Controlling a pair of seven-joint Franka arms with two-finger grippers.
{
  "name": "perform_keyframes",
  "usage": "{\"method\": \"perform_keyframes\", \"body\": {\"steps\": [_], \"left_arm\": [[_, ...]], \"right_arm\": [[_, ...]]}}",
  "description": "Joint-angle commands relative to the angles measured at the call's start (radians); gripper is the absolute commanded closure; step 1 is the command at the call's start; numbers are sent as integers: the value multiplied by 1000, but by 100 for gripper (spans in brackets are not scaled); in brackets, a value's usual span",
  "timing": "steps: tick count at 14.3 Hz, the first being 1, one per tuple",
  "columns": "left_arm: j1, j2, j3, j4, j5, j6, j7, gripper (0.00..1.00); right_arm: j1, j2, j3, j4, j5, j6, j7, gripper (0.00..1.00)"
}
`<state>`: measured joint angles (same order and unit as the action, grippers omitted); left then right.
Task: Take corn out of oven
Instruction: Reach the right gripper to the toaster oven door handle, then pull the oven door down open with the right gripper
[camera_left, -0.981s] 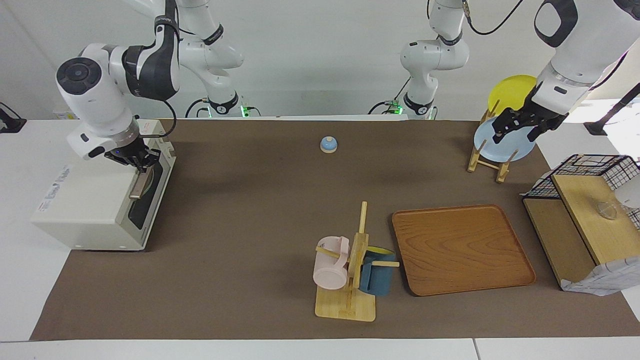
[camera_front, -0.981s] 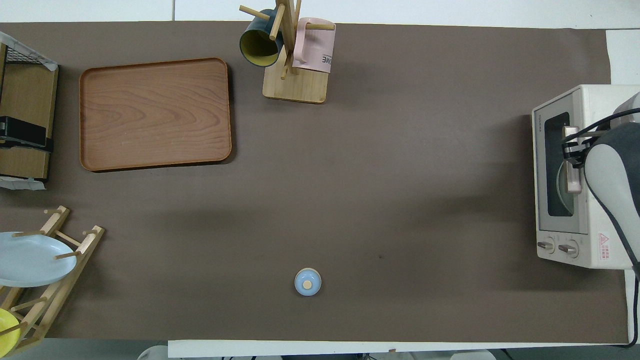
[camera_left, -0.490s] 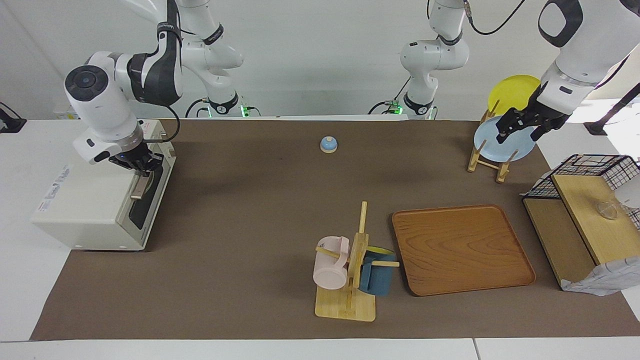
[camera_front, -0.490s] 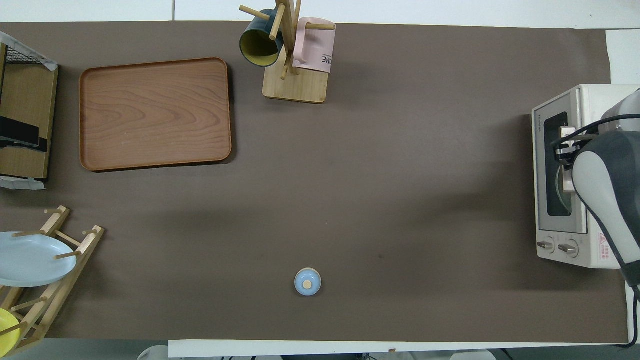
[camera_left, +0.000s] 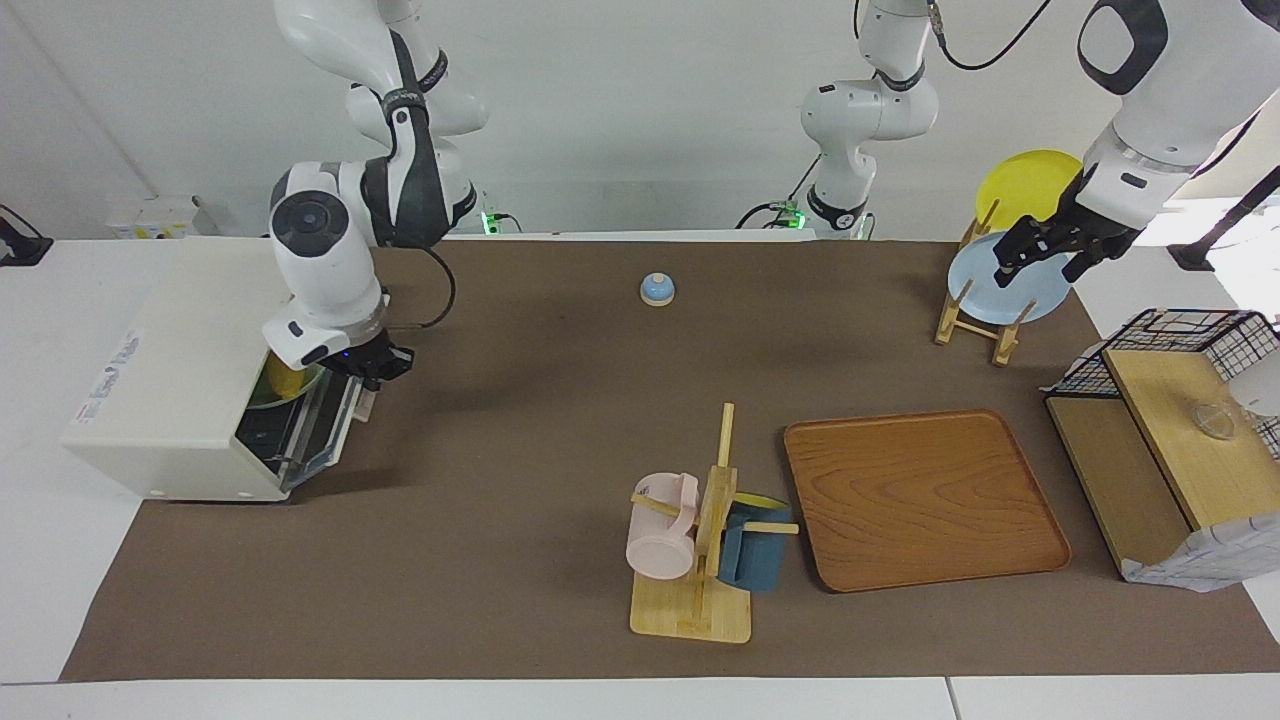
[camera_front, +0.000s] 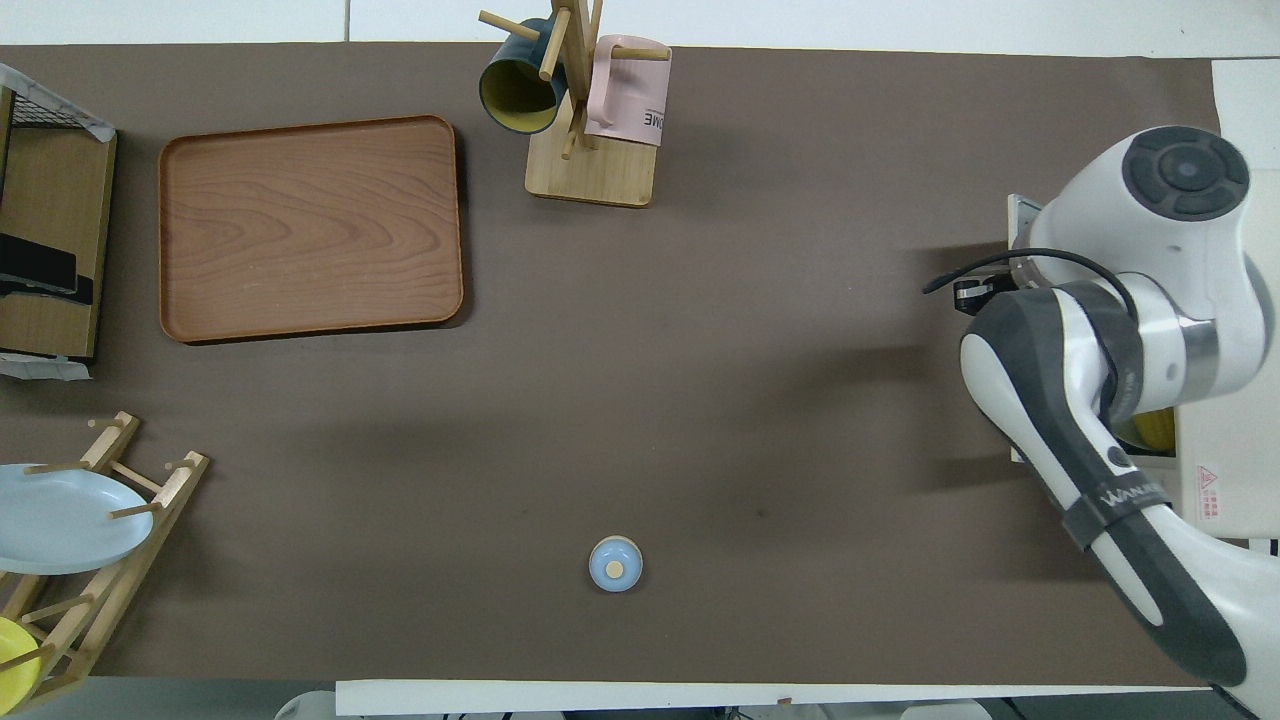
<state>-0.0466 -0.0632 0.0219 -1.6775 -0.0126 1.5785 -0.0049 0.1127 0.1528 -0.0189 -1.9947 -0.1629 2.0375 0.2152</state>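
The big boxy cream-white oven (camera_left: 170, 400) sits at the right arm's end of the brown table mat. Its dark glass door (camera_left: 315, 435) is pulled down and hangs open, so the inside can be reached from the front.

The right gripper (camera_left: 372, 372) is at the top edge of that open door, where the tan handle is. Its fingers are pressed together, and it seems to be pressing against the handle, though the handle itself is mostly hidden under the claw. It presses there because that is the part made for pulling the door down.

Inside the oven, a bit of the smooth bright yellow corn (camera_left: 283, 383) peeks out just under the top of the opening. It seems to lie on something pale green, maybe a plate, but most of it is hidden. In the overhead view only a small yellow bit (camera_front: 1152, 428) shows under the arm. The corn is not out yet.

The left gripper (camera_left: 1040, 256) hangs over the wooden rack (camera_left: 975, 320) that holds a light blue plate (camera_left: 985, 285) and a round yellow plate (camera_left: 1022, 185), at the left arm's end of the table. Its fingers are spread wide and hold nothing. This arm waits.

I think the next job is to move away from the door and reach in for the corn.
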Motion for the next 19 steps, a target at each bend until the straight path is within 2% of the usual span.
{"method": "perform_keyframes", "body": {"steps": [1, 5, 8, 9, 10, 11, 12, 15, 19], "left_arm": [[11, -7, -7, -4, -9, -9, 14, 0], [14, -7, -7, -4, -9, -9, 14, 0], [13, -7, -7, -4, -9, -9, 14, 0], [13, -7, -7, -4, -9, -9, 14, 0], [14, -7, -7, -4, -9, -9, 14, 0], [14, -7, -7, -4, -9, -9, 14, 0], [14, -7, -7, -4, -9, -9, 14, 0], [14, -7, -7, -4, -9, -9, 14, 0], [14, -7, -7, -4, -9, -9, 14, 0]], "right_arm": [[-13, 83, -12, 14, 23, 108, 13, 100], [31, 113, -10, 16, 68, 158, 44, 99], [85, 108, -9, 42, 104, 142, 101, 92], [87, 93, -9, 57, 105, 104, 102, 89], [78, 71, -9, 71, 106, 58, 101, 82], [70, 41, -10, 70, 106, 20, 99, 66], [50, 7, -12, 62, 106, -40, 96, 56], [12, -39, -13, 42, 106, -195, 89, 52], [-42, -53, -15, 18, 102, -240, 27, 52]]}}
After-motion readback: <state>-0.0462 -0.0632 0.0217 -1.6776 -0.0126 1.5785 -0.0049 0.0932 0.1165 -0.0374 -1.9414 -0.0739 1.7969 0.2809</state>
